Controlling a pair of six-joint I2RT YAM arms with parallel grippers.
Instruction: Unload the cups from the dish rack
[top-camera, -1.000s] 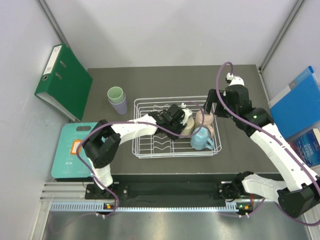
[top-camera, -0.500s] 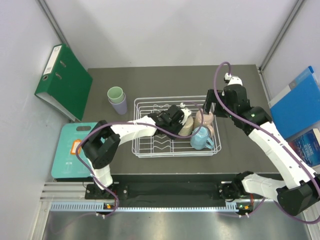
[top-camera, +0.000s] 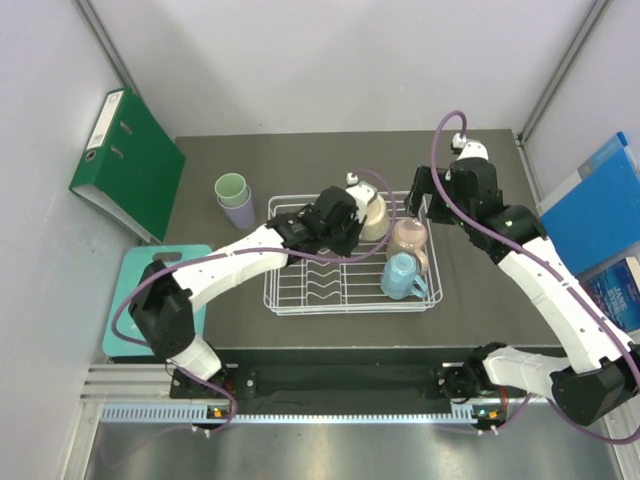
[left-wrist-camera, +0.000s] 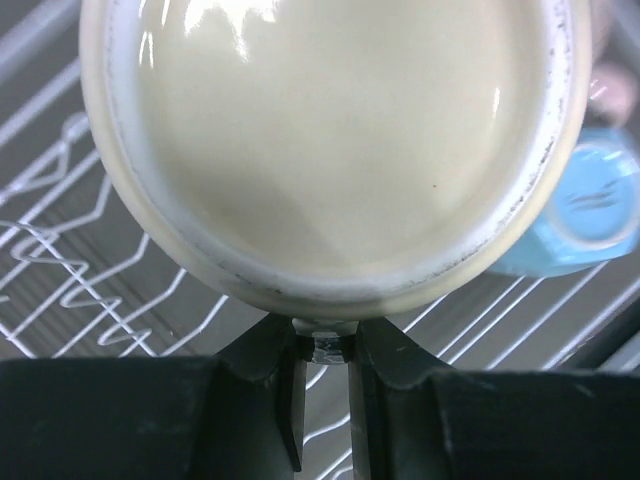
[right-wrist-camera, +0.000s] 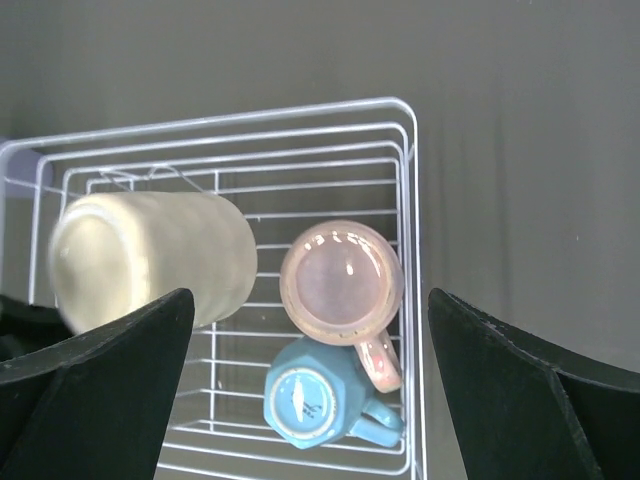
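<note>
- We see the left tool pinched on the rim of the cream-yellow cup, over the dish rack.
- Our right tool gapes wide, empty, above the pink cup.

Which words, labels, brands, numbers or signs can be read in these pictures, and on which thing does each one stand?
No text can be read anywhere.
blue cup: white mark on its underside, too blurred to read.
book at the right edge: cover print, too small.
teal board: orange tag, too small.
green binder: nothing legible.
cream cup: plain.
</note>
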